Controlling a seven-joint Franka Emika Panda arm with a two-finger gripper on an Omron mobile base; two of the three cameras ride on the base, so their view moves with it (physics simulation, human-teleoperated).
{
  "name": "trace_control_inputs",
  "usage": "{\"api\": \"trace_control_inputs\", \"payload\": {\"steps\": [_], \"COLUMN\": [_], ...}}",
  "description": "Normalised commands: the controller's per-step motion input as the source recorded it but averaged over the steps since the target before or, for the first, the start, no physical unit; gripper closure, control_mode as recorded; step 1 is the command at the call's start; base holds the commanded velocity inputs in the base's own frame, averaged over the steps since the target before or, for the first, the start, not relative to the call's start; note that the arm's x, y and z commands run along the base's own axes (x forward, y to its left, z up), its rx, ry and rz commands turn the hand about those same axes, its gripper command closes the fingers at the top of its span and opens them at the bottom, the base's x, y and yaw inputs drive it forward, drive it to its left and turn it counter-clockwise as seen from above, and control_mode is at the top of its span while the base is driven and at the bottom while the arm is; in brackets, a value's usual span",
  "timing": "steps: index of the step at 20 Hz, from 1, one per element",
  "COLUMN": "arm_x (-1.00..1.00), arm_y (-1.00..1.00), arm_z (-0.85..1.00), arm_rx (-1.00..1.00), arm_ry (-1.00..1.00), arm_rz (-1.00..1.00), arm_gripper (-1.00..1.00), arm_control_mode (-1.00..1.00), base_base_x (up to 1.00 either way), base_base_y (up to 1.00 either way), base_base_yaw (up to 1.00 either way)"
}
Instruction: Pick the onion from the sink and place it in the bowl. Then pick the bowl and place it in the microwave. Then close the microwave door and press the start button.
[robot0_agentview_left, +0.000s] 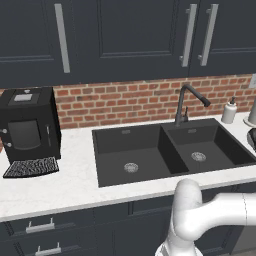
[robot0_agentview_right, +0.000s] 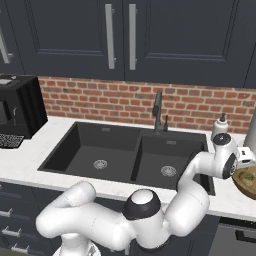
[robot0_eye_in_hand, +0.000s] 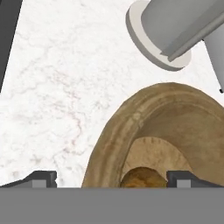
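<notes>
- Fingertips (robot0_eye_in_hand: 41, 179) of the gripper (robot0_eye_in_hand: 111, 180) rise at 6 o'clock in the hand view, standing wide apart with nothing clamped between them
- Between those tips, just beyond them, sits the onion (robot0_eye_in_hand: 139, 178), a golden-brown lump resting on the floor of the bowl (robot0_eye_in_hand: 113, 135)
- Wooden and thick-walled, the bowl fills the 4 o'clock part of the hand view and stands on the white marble counter (robot0_eye_in_hand: 57, 87)
- At 1 o'clock in that view a grey cylindrical thing on a round pale base (robot0_eye_in_hand: 151, 48) stands on the counter just beyond the bowl's rim; what it is I cannot tell
- From the right base view the gripper (robot0_agentview_right: 246, 156) hangs at 3 o'clock over the bowl (robot0_agentview_right: 244, 181), which lies right of the sink (robot0_agentview_right: 120, 150)
- Both basins of the sink (robot0_agentview_left: 165, 150) hold just their silver drain rings
- Judgement: the first step looks done, with the onion in the bowl and the jaws let go of it
- Left to do, as I judge it: grip the bowl by its wall, carry it level to the microwave, set it inside, shut the microwave door and press start
- Risk ahead: the thick wall needs a wide bite, and a tilt could roll the onion out
</notes>
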Motion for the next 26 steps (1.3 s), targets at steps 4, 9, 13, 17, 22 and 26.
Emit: {"api": "trace_control_inputs", "payload": {"steps": [4,9,13,17,22,26], "arm_x": [0.07,0.09,0.08,0.03,-0.08,-0.46], "arm_y": [-0.07,0.0,0.0,-0.04,-0.02,0.1], "arm_z": [-0.35,-0.39,-0.3,-0.29,-0.15,-0.07], "arm_rx": [0.0,0.0,0.0,0.0,0.0,-0.01], "arm_ry": [0.03,0.02,0.0,0.02,0.04,-0.02], "arm_rz": [0.0,0.0,0.0,0.0,0.0,0.01], "arm_gripper": [-1.0,1.0,1.0,1.0,1.0,1.0], "arm_control_mode": [-1.0,-1.0,-1.0,-1.0,-1.0,-1.0], "base_base_x": [0.0,0.0,0.0,0.0,0.0,0.0], "base_base_y": [0.0,0.0,0.0,0.0,0.0,0.0], "base_base_yaw": [0.0,0.0,0.0,0.0,0.0,0.0]}}
